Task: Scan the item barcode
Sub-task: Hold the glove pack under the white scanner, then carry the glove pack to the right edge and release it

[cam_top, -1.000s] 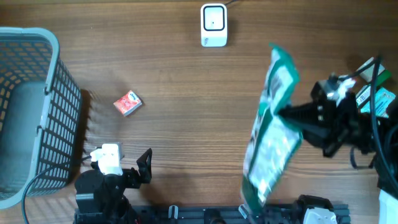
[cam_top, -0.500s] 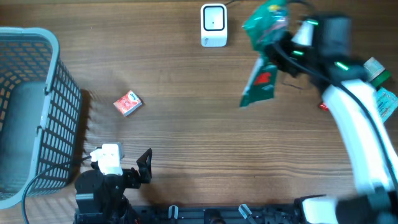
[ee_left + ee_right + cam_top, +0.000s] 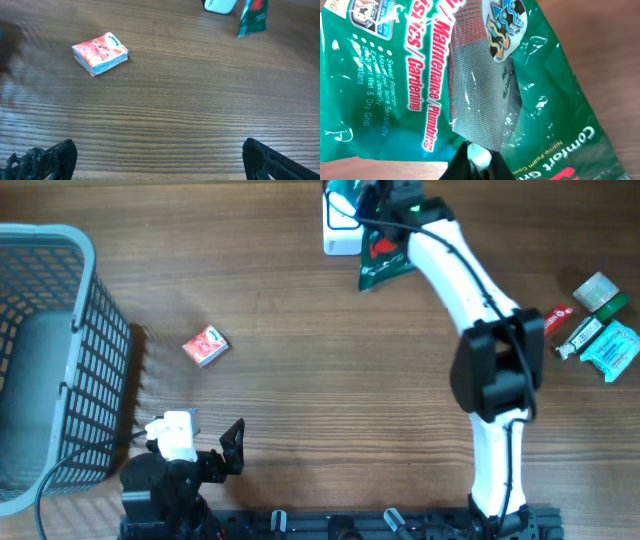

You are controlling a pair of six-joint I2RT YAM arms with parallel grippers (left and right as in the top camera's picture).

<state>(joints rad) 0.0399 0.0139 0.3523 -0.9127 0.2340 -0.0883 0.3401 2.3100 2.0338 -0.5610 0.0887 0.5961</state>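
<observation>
Wood table point(image 3: 300, 400): right gripper point(image 3: 479, 161) is clenched on the edge of the green pack point(image 3: 385, 265). Within the last second it has swung the pack from the near right up to the far edge, so the pack now hangs over the scanner point(image 3: 340, 240) and part covers it. The scan pass looks under way, though I can't tell if the barcode faces the window. Left gripper point(image 3: 160, 161) sits released and idle at the front, red box point(image 3: 205, 345) just beyond it, basket point(image 3: 100, 380) at far left, spare items point(image 3: 600, 330) far right; nothing blocks the scanner, though the pack's crinkled film might spoil the read.
</observation>
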